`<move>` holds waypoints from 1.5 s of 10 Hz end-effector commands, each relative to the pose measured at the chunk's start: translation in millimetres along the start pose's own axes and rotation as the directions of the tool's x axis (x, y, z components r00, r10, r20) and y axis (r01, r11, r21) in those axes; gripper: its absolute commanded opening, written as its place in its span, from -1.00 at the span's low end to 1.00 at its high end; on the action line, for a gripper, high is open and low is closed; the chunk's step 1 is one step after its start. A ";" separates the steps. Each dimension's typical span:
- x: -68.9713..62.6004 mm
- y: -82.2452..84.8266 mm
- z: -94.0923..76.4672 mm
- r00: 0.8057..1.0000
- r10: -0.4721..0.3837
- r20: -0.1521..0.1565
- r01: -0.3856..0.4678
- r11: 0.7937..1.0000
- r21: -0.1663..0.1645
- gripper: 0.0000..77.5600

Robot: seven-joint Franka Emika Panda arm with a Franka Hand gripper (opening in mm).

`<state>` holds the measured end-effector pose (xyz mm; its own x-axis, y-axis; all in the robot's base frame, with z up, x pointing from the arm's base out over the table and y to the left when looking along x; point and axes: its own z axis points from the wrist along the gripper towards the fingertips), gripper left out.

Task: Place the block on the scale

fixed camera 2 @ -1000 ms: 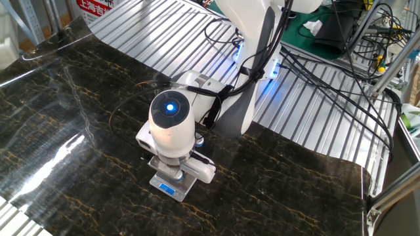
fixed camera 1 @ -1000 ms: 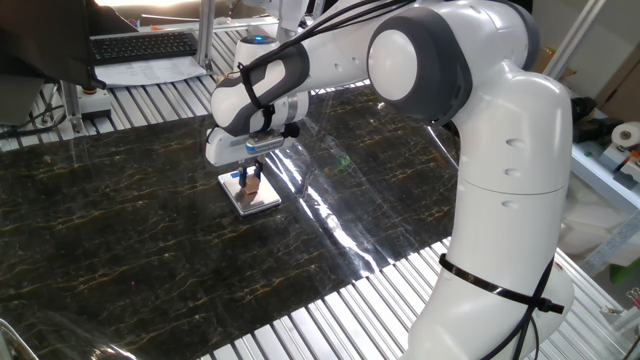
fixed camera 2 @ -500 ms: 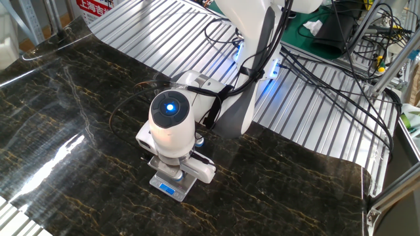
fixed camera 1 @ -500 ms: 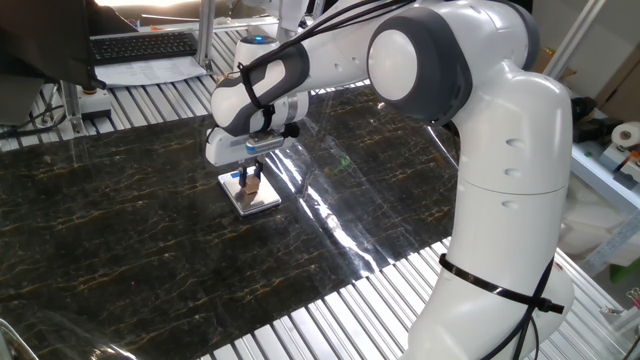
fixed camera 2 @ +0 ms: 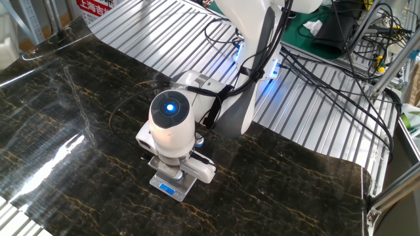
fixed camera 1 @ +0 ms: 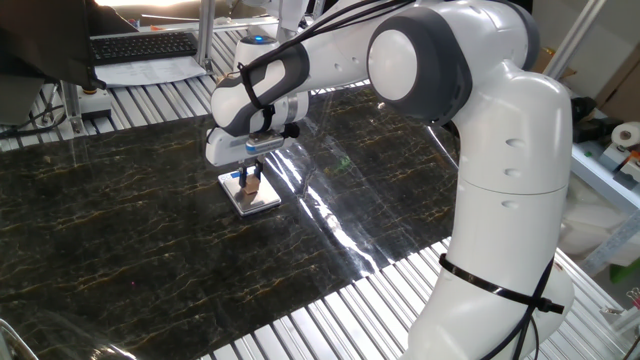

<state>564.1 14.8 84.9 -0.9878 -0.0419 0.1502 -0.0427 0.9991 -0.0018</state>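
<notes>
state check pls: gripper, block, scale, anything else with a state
gripper: low over the scale, fingers either side of the block; grip or release unclear
block: between the fingers, at the scale's top; contact unclear
scale: flat on the table
scale display: blue
arm light: lit blue

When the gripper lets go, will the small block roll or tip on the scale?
Probably not: the block looks like a squat cube, so it should sit flat on the scale. Being tiny, it is likely light and might shift if a finger brushes it.
</notes>
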 end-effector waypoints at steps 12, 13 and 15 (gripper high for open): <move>-1.2 -0.3 -2.2 1.000 -0.002 0.006 0.002 1.000 0.000 1.00; -10.5 -8.0 -19.0 0.999 -0.040 0.007 0.040 0.999 -0.032 1.00; -9.8 -6.8 -26.4 0.999 -0.048 0.015 0.049 0.998 -0.038 1.00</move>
<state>565.1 14.4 85.9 -0.9879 -0.0478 0.1472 -0.0482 0.9988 0.0009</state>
